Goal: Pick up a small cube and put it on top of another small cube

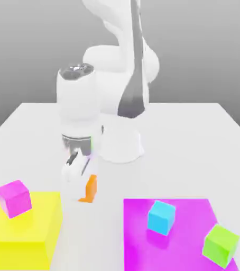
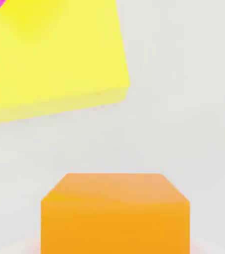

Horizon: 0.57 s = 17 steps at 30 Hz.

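Yellow block (image 1: pixel 24 217) taken as landmark, exterior view first: it is cut off by the picture's edge on the near side and on the exterior view's left. A magenta cube (image 1: pixel 14 199) sits on it, tilted to the camera. To the exterior view's right of the block, just beside its far corner, the gripper (image 1: pixel 82 193) points down, pale against the pale table (image 1: pixel 169 153), its outline washed out. The small orange cube (image 1: pixel 91 189) is there with it, mostly hidden behind white finger; an upright orange patch and a thin low strip are what can be made out. Whether its underside touches the table, cannot tell. Farther from the block on that same side lies a flat magenta slab (image 1: pixel 138 233), near edge cut off. Over it, a cyan cube (image 1: pixel 162 217); beyond that, farthest from the block, a green cube (image 1: pixel 220 246) at the slab's outer edge. The robot arm (image 1: pixel 79 103) rises behind the block's level, top cropped. Hand view next: small orange cube large and close, apart from the yellow block with bare table between, part of it cut off. Faint pinkish-white shapes flank it, too blurred to trace. Fingers read as closed on the cube, one each side, no wider than it; contact faces hidden. Block runs out of frame; on it, a magenta scrap, mostly cropped.
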### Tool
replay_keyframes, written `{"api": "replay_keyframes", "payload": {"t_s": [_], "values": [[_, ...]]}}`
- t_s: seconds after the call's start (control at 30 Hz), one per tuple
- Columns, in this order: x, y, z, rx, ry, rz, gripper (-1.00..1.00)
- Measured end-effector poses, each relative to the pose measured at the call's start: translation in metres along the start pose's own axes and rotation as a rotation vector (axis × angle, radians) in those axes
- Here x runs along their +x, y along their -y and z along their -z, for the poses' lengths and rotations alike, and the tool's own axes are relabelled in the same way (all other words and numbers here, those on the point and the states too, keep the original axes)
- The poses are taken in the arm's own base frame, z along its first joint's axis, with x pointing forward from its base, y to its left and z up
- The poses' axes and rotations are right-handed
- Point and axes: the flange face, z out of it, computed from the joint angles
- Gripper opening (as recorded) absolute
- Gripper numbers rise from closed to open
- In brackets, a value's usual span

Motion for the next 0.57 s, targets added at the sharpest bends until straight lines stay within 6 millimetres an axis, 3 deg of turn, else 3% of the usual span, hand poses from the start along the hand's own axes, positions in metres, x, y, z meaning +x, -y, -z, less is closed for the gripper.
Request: {"api": "replay_keyframes", "payload": {"t_s": [0.23,0.3,0.37,0.4,0.57], "values": [[0.047,0.092,0.077,0.0,0.0,0.102,-1.0],[0.057,0.104,0.073,0.0,-0.002,0.113,-1.0],[0.06,0.107,0.049,0.0,-0.002,0.117,-1.0],[0.06,0.107,0.036,0.0,-0.002,0.119,1.0],[0.06,0.107,0.036,0.0,-0.002,0.119,1.0]]}}
